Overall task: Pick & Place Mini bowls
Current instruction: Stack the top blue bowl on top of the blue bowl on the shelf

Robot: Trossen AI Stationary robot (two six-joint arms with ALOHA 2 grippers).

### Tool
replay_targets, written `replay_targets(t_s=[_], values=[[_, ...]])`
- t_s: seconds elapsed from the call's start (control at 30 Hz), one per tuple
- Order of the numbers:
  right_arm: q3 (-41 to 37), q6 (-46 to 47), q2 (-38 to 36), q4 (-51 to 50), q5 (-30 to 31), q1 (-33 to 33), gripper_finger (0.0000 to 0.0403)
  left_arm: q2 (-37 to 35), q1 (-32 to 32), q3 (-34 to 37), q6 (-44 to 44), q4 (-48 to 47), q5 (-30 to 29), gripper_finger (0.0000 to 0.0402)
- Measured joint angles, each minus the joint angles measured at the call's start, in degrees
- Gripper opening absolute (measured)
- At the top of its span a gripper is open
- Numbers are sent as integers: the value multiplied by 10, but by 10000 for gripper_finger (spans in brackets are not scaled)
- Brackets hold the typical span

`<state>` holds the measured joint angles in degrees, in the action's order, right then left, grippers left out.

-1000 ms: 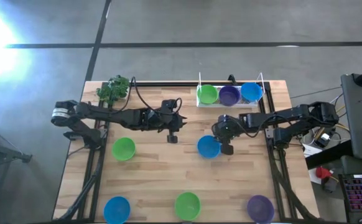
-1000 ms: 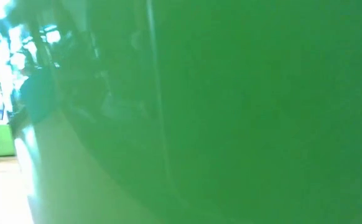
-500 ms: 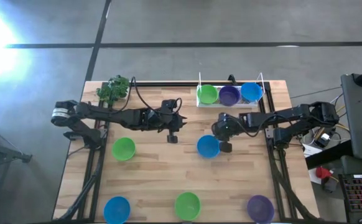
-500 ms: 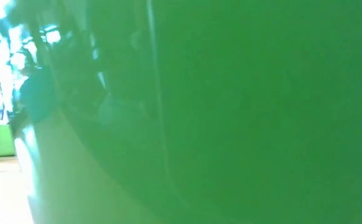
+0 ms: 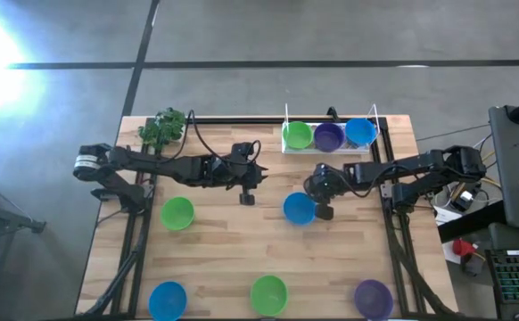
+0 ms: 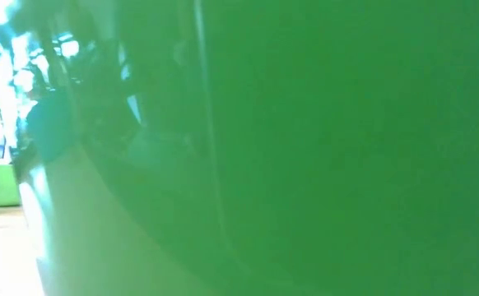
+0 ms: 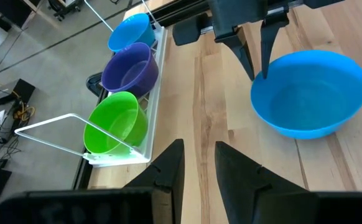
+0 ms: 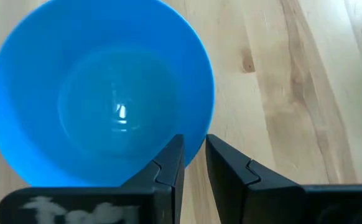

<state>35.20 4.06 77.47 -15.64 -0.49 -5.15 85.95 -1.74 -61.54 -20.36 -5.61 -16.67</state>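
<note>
A blue mini bowl [image 5: 297,209] [image 8: 100,93] [image 7: 308,93] stands upright on the wooden table right of centre. My right gripper [image 5: 323,211] [image 8: 194,140] is at its right-hand rim, part open around it. My left gripper [image 5: 248,197] [image 7: 198,146] hovers left of centre over bare wood, open and holding nothing. A white wire tray [image 5: 331,150] at the far edge holds a green bowl [image 5: 297,135], a purple bowl [image 5: 328,135] and a blue bowl [image 5: 359,132]. My right gripper straddles the blue bowl's rim [image 8: 204,127] on the side toward the table's right edge. One finger [image 7: 265,46] is inside the bowl and the other [image 7: 243,53] outside. The fingers come from above, pointing down. The bowl stays upright with its base on the table.
Loose bowls sit on the table: green [image 5: 177,212] at left, and blue [image 5: 167,299], green [image 5: 268,292] and purple [image 5: 373,297] along the near edge. A leafy toy plant [image 5: 162,127] is at the far left corner. A green bowl [image 6: 305,148] fills the low view.
</note>
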Motion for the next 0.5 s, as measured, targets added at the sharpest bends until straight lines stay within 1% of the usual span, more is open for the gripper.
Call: replay_targets(t_s=[0.13, 0.3, 0.5], values=[[-8, 5, 0, 5, 0, 0, 63, 0, 0, 0, 0, 0, 0, 85], [-20, 32, 0, 45, -1, 0, 63, 0, 0, 0, 0, 0, 0, 85], [-28, 35, 0, 47, -1, 0, 63, 0, 0, 0, 0, 0, 0, 85]])
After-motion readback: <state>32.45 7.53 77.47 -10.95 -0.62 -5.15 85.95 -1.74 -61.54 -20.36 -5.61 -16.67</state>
